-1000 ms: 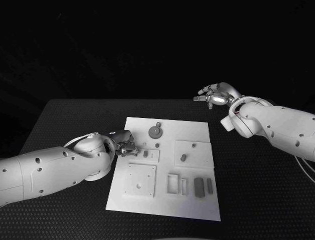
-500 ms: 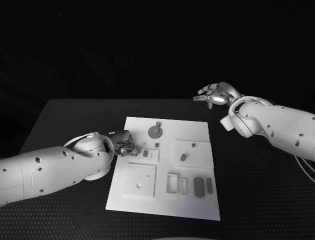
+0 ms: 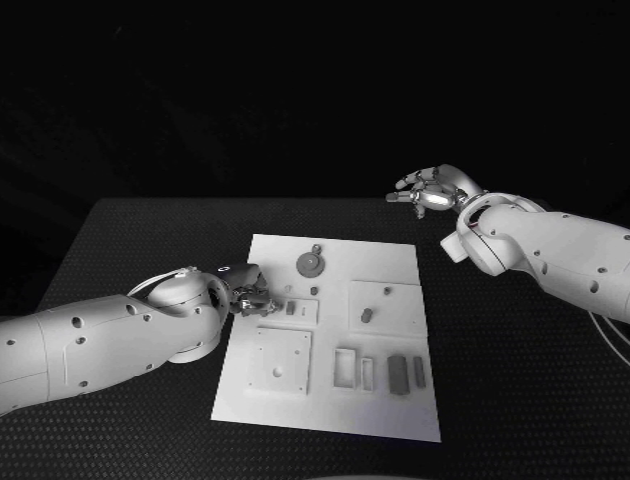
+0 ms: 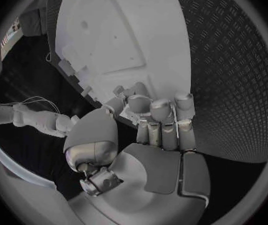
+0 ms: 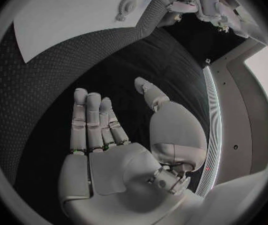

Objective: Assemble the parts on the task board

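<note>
Task board (image 3: 337, 330) on table, left robot hand (image 3: 252, 296) curled at its edge, grasp unclear, right robot hand (image 3: 428, 190) raised, fingers apart, empty

We log three views. The head view looks steeply down from above at the black table (image 3: 142, 230), taking in the whole task board (image 3: 337, 330) from afar, with both arms entering from the sides. The left wrist view sits close behind the left hand (image 4: 149, 120), facing along its fingers onto the board's near edge. The right wrist view sits behind the right hand (image 5: 118, 130), facing over bare table toward the board, which all three views share.
</note>
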Tool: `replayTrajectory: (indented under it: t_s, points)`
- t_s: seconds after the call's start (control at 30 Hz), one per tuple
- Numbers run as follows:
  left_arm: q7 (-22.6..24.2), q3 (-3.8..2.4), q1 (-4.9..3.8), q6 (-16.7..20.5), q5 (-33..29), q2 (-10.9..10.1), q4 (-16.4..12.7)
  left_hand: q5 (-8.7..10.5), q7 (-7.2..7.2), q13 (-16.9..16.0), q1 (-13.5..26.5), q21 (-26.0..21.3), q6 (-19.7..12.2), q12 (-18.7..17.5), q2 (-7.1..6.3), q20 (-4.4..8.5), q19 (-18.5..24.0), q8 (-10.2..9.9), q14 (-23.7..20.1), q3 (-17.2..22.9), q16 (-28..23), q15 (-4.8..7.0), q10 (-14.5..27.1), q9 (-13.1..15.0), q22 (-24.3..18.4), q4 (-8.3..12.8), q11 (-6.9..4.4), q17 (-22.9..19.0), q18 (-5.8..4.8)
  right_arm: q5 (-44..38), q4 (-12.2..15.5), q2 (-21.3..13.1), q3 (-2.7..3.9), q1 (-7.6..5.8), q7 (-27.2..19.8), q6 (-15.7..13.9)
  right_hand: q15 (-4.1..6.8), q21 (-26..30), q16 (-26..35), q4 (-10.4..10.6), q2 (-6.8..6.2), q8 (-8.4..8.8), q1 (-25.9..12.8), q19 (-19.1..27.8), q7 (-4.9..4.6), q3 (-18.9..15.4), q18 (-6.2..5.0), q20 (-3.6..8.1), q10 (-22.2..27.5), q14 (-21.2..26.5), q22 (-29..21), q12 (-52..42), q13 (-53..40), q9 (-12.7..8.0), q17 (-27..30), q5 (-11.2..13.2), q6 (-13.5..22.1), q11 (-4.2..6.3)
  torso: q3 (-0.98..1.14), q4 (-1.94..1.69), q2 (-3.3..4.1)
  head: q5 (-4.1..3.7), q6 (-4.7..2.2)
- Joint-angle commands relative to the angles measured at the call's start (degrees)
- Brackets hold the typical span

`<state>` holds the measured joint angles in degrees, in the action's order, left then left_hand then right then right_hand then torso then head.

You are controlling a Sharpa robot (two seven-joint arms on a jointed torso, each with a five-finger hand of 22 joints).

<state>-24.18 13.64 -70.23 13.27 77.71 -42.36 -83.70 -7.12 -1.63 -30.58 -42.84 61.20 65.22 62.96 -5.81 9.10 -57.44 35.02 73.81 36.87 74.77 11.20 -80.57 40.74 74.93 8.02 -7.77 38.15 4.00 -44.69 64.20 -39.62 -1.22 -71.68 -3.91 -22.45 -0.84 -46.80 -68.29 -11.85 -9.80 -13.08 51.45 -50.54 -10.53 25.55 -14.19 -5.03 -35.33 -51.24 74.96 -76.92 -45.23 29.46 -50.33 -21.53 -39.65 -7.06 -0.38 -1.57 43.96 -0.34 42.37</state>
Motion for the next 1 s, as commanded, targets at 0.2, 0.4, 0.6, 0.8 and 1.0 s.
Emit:
replayTrajectory:
  t_s: [0.2, 0.4, 0.6, 0.8, 1.0]
  points:
    - [-0.20, -0.03, 0.09, -0.33, 0.07, 0.04, 0.36, 4.31, 0.18, 0.13, 1.90, -0.30, -0.13, 0.54, -2.09, 6.59, -0.39, 0.58, -0.43, -0.29, 0.43, 0.28, 0.47, -0.01, 0.48, -2.68, 0.12, -0.06, 0.36, -0.11, 0.03, 0.02, 0.03, 0.03, -0.33, 0.78, -0.17, 0.34, -0.28, 0.10, 0.05, -0.38, -0.65, 0.05, -2.64, -0.44, -0.81, -0.50, 0.24, 0.35, 1.11, -0.36, 0.12, -0.09, 0.12, -0.35, 0.19, 0.01, -0.01, 0.04, 0.01, -0.04, -0.09]
    - [-1.41, -0.46, 0.09, 1.69, 0.40, -0.06, 0.19, 4.32, 0.13, 0.06, 4.55, -0.36, -0.24, 0.72, -7.33, 6.67, -0.44, 0.96, -0.64, 1.65, 0.70, 0.28, 0.45, 0.30, 0.39, -8.82, 0.06, 0.04, 0.64, -0.11, -0.01, 0.04, 0.03, 0.10, -0.34, 0.88, -0.17, 0.35, -0.30, 0.12, 0.06, -0.39, -0.69, 0.05, -2.64, -0.44, -0.81, -0.50, 0.25, 0.36, 1.11, -0.38, 0.16, -0.11, 0.14, -0.42, 0.21, 0.01, -0.01, 0.03, 0.01, -0.16, -0.11]
    - [-1.25, -0.87, 0.08, 2.01, 0.11, -0.05, 0.23, 4.35, 0.07, -0.04, 5.47, -0.05, -0.38, 0.88, -10.13, 6.63, -0.45, 1.82, -0.77, 2.87, 0.94, 0.21, 0.48, 1.22, 0.53, -13.23, 0.05, 0.12, 0.72, -0.11, -0.05, 0.05, 0.03, 0.18, -0.35, 0.91, -0.17, 0.35, -0.30, 0.11, 0.06, -0.39, -0.68, 0.05, -2.64, -0.45, -0.81, -0.50, 0.25, 0.37, 1.11, -0.39, 0.17, -0.12, 0.16, -0.45, 0.22, 0.01, -0.02, 0.07, 0.04, -0.24, 0.08]
    - [-0.30, -1.63, 0.09, 3.05, -2.22, 0.03, 0.51, 4.32, 0.13, -0.07, 5.78, 0.07, -0.90, 0.90, -10.49, 6.61, -0.37, 1.97, -0.92, 2.92, 0.96, 0.37, 0.59, 1.61, 0.56, -15.35, 0.10, 0.09, 0.81, -0.11, -0.13, 0.13, 0.03, 0.22, -0.35, 0.94, -0.18, 0.35, -0.32, 0.10, 0.08, -0.39, -0.68, 0.05, -2.64, -0.45, -0.81, -0.50, 0.26, 0.37, 1.11, -0.41, 0.20, -0.14, 0.17, -0.48, 0.23, 0.01, 0.00, 0.04, 0.00, -0.31, 0.09]
    - [1.01, -3.38, 0.07, 5.63, -4.56, -0.27, 0.87, 4.32, 0.36, 0.05, 5.47, 0.01, -1.80, 0.62, -10.64, 6.57, -0.10, 1.71, -1.27, 2.75, 0.69, 0.60, 0.85, 1.74, 0.52, -16.69, 0.31, -0.06, 0.88, -0.11, -0.14, 0.10, 0.03, 0.24, -0.33, 0.91, -0.18, 0.36, -0.33, 0.11, 0.09, -0.39, -0.70, 0.06, -2.65, -0.46, -0.81, -0.50, 0.26, 0.38, 1.11, -0.43, 0.22, -0.15, 0.19, -0.50, 0.24, 0.01, 0.00, -0.05, -0.01, -0.41, 0.02]
